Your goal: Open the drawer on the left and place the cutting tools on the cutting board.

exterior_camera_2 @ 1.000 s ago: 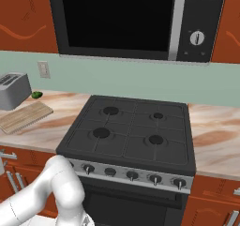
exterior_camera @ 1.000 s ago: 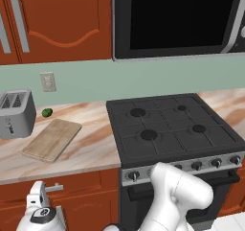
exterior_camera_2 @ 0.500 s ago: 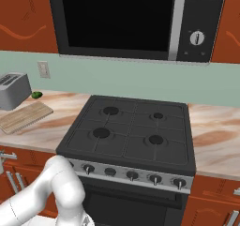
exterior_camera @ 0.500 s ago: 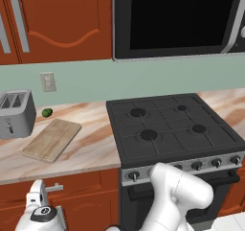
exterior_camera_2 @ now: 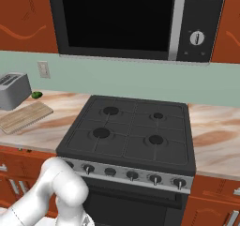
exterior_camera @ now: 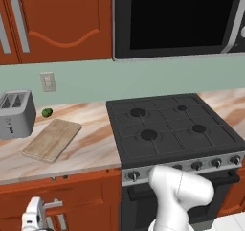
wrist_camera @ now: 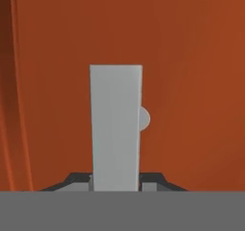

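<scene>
**Gripper on the handle, drawer starting to move**

The arm has shifted over the last second: in the left base view the gripper sits lower than before, so the pull has begun and the drawer point(exterior_camera: 83, 196) reads as slightly open. The task is at its first step.

In the left base view the toaster point(exterior_camera: 16, 112) stands far left, the board point(exterior_camera: 52, 139) lies bare just right of it, and the stove point(exterior_camera: 172, 127) sits further right. Below the counter's left end, the gripper point(exterior_camera: 34, 218) is low against the drawer front.

In the hand view the handle point(wrist_camera: 116, 124) runs up between the fingertips point(wrist_camera: 76, 179), which sit tight on both sides; I judge the gripper narrow and clamped on it. The tools are presumably inside the drawer, behind the front the hand faces
</scene>
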{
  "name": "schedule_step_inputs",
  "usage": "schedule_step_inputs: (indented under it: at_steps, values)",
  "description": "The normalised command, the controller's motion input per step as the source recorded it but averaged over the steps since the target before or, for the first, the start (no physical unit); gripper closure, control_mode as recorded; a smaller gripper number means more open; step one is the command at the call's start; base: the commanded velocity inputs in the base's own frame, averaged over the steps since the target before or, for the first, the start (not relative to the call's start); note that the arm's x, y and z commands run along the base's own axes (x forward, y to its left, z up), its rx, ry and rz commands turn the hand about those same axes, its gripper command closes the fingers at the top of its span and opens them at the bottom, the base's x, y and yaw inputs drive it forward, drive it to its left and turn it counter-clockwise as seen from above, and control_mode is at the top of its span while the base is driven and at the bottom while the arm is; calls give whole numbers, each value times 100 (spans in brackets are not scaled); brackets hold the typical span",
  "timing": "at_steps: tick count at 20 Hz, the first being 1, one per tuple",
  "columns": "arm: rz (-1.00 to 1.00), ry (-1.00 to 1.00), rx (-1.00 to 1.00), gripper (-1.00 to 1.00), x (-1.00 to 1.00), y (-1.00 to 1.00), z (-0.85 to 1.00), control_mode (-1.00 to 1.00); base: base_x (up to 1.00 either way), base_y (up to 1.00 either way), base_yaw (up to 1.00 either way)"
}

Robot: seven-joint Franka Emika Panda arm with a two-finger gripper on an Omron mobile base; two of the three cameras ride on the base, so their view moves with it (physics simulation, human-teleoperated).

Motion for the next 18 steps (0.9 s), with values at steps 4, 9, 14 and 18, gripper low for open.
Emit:
schedule_step_inputs:
  at_steps: [4,9,14,18]
  values:
    - [0,-15,0,100,-100,0,0,-100,0,0,0]
    - [0,-12,0,100,-100,0,0,-100,0,0,0]
    - [0,-6,0,100,-100,3,0,-100,0,0,0]
    - [0,-1,0,100,-100,7,0,-100,0,0,0]
